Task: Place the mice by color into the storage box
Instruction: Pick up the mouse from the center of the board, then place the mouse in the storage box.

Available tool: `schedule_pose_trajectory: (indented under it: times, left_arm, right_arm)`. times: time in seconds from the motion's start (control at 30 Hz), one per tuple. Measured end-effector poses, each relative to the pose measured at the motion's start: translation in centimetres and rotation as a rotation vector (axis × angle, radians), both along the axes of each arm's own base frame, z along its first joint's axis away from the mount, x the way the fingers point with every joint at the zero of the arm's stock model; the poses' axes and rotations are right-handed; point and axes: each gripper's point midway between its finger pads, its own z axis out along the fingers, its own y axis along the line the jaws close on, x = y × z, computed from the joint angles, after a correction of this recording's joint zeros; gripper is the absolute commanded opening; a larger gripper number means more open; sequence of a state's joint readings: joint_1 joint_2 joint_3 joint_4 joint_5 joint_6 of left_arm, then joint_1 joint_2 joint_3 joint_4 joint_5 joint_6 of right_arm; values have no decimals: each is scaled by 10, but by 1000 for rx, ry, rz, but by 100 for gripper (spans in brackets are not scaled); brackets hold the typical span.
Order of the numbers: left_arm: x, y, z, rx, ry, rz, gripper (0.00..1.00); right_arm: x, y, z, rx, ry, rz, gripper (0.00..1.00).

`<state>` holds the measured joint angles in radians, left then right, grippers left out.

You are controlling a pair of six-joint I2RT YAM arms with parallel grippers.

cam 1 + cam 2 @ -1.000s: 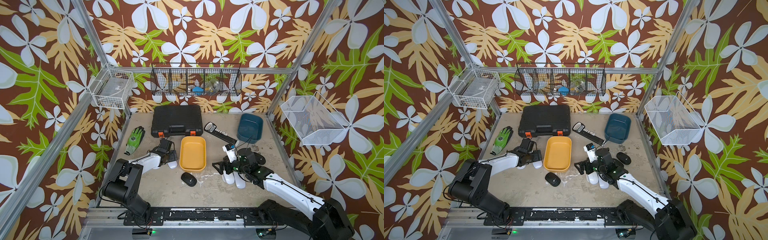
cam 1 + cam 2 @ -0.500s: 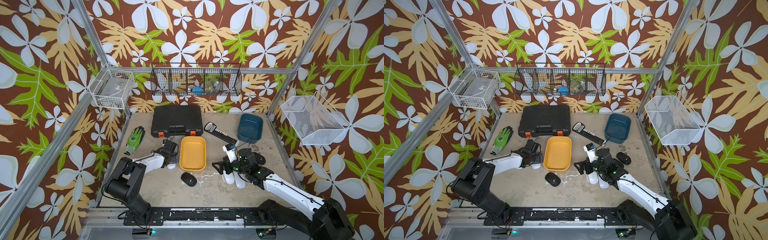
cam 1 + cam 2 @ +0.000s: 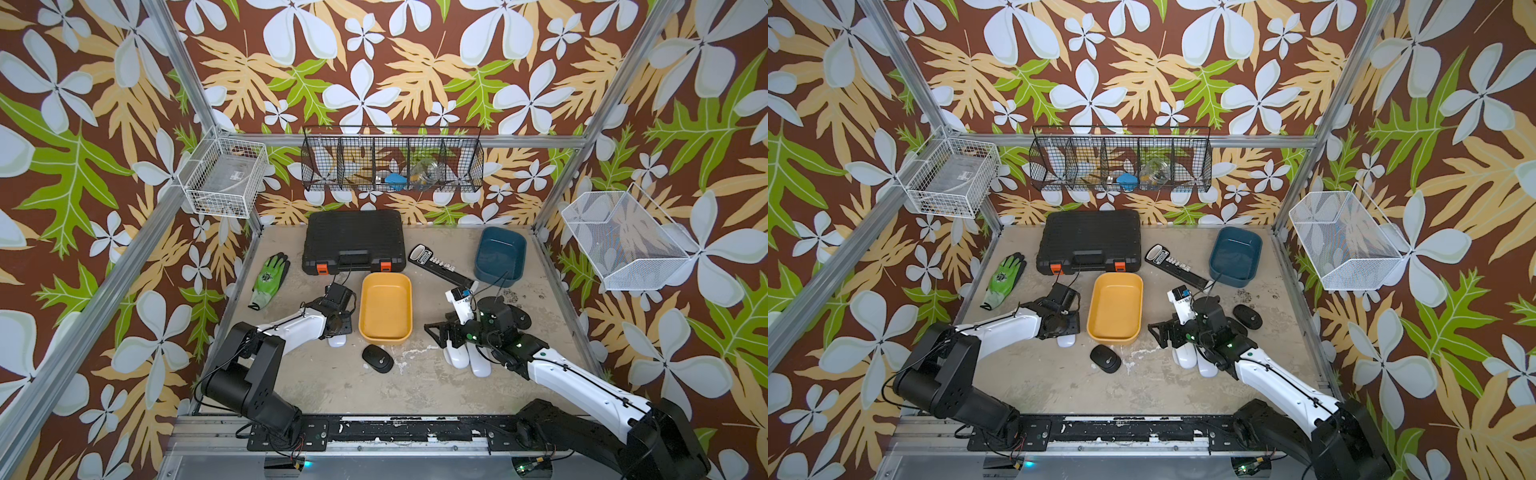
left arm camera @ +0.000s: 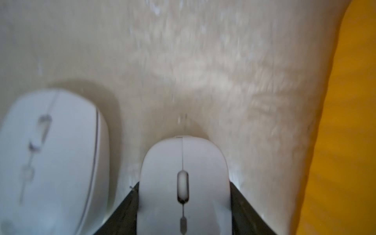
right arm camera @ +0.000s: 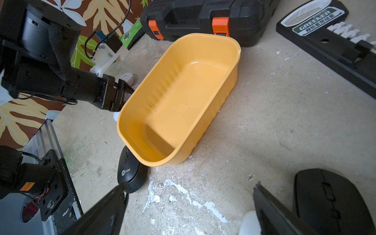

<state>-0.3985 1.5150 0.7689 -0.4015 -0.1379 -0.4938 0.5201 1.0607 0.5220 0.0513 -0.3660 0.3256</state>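
Between left fingers (image 4: 126, 209) lies a white mouse (image 4: 184, 183), seemingly pinched.

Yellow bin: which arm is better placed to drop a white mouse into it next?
Left. The left gripper is closed on a white mouse right beside the yellow bin. The right gripper is open and empty, with the bin farther in front of it.

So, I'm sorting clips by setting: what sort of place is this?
Most likely a purpose-built robot test cell, not a home or office. An aluminium frame is walled with floral wallpaper, a left arm and a right arm are mounted on a front rail, and a black wire basket hangs above a scuffed tabletop.
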Motion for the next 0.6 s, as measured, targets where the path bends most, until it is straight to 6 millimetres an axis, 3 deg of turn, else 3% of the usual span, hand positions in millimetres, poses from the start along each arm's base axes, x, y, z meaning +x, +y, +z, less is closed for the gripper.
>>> schedule_pose_trajectory:
  times: [0.07, 0.23, 0.3, 0.37, 0.47, 0.6]
  left_arm:
    - [-6, -3, 16, -23, 13, -8, 54]
    - [10, -21, 85, -137, -106, -27, 51]
    - [14, -31, 102, -187, -129, -33, 51]
    - [14, -47, 113, -225, -134, -69, 51]
    - [11, -88, 123, -278, -115, -156, 51]
    - [10, -140, 119, -340, -73, -250, 51]
  right_arm:
    - [1, -1, 2, -1, -4, -4, 97]
    - [2, -4, 1, -12, 3, -30, 97]
    - [2, -6, 1, -14, 7, -37, 98]
    - [3, -8, 2, -13, 9, -47, 98]
    - [5, -16, 5, -6, 8, -88, 98]
    - [5, -24, 14, 20, -4, -124, 99]
